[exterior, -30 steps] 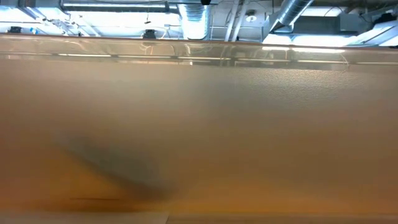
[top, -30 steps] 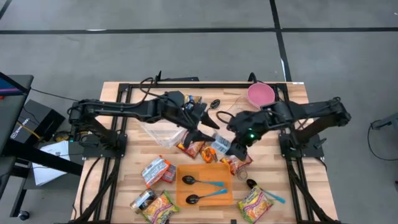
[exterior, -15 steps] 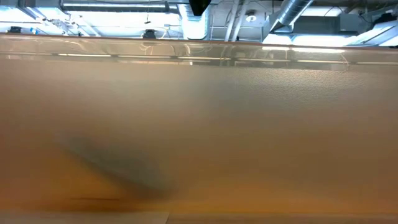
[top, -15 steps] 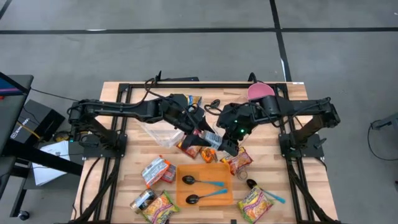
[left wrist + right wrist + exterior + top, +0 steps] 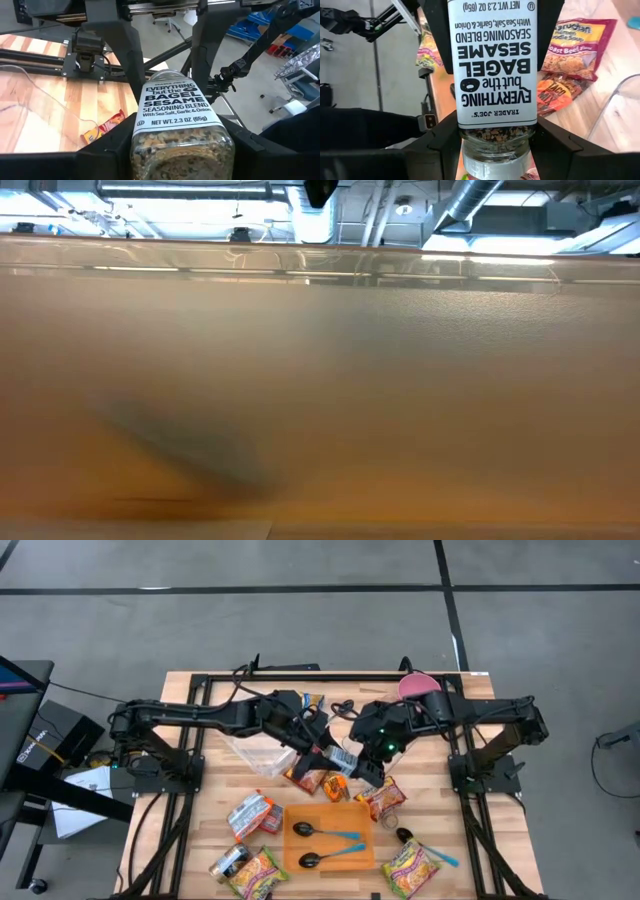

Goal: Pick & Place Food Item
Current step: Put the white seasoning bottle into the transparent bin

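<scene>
A glass jar of everything-bagel sesame seasoning [image 5: 342, 758] with a white label hangs above the middle of the table, between my two grippers. My left gripper [image 5: 326, 751] comes from the table's left and is shut on the jar's glass bottom end [image 5: 182, 150]. My right gripper [image 5: 366, 766] comes from the right and is shut on the jar near its cap end [image 5: 495, 137]. In the low view an orange blur fills most of the picture; a dark gripper tip shows at the top edge, but not the jar. My left gripper pinches the jar's seed-filled bottom end [image 5: 140, 150] between its two fingers, one on each side. The fingers lie along the jar and come nearly level from the table's left. The jar is clear of the table. My right gripper pinches the jar just below its cap, at the top of the label [image 5: 465, 131], between its two fingers. It comes slanting down from the table's right. The jar points away from it toward the left gripper, lifted clear.
Below the jar lie snack packets [image 5: 310, 778] and a clear container [image 5: 262, 752]. An orange tray [image 5: 352, 820] with two spoons sits nearer the front, with noodle packets [image 5: 258, 873] [image 5: 410, 867] beside it. A pink bowl [image 5: 420, 690] stands at the far right.
My right gripper has carried the jar toward the table's left and a little farther back, up to my left gripper. The jar's bottom end now sits between the left fingers. My left gripper has stayed in place.
</scene>
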Robot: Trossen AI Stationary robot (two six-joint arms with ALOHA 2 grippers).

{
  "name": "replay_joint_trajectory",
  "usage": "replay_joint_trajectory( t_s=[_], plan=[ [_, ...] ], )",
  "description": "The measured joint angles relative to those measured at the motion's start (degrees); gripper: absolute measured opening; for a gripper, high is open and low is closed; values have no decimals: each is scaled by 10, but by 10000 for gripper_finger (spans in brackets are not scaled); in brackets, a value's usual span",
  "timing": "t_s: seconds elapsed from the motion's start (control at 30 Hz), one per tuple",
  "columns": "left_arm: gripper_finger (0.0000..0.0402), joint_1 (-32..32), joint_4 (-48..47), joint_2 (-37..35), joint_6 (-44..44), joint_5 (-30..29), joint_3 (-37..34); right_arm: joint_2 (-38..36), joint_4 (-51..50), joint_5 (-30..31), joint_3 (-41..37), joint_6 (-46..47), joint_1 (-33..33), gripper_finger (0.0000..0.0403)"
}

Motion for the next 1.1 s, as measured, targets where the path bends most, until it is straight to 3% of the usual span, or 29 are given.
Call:
replay_joint_trajectory(
  t_s=[0.33, 0.47, 0.57, 0.77, 0.93, 1.1],
  plan=[
    [193, 21, -43, -19, -5, 6, -1, -10, 14, 32, 0, -2, 22, 301],
    [193, 41, -69, -37, -42, 3, -16, -56, 4, 122, 0, 3, 44, 309],
    [193, 58, -19, -53, -117, 3, -47, -96, 8, 229, 0, -16, 72, 307],
    [193, 85, 234, -64, -360, 48, -126, -135, 24, 439, 0, -92, 141, 305],
    [193, 89, 488, -37, -547, 50, -176, -133, 62, 477, 0, -137, 147, 305],
    [193, 79, 568, -14, -606, 27, -184, -117, 118, 477, 0, -203, 135, 305]
  ],
)
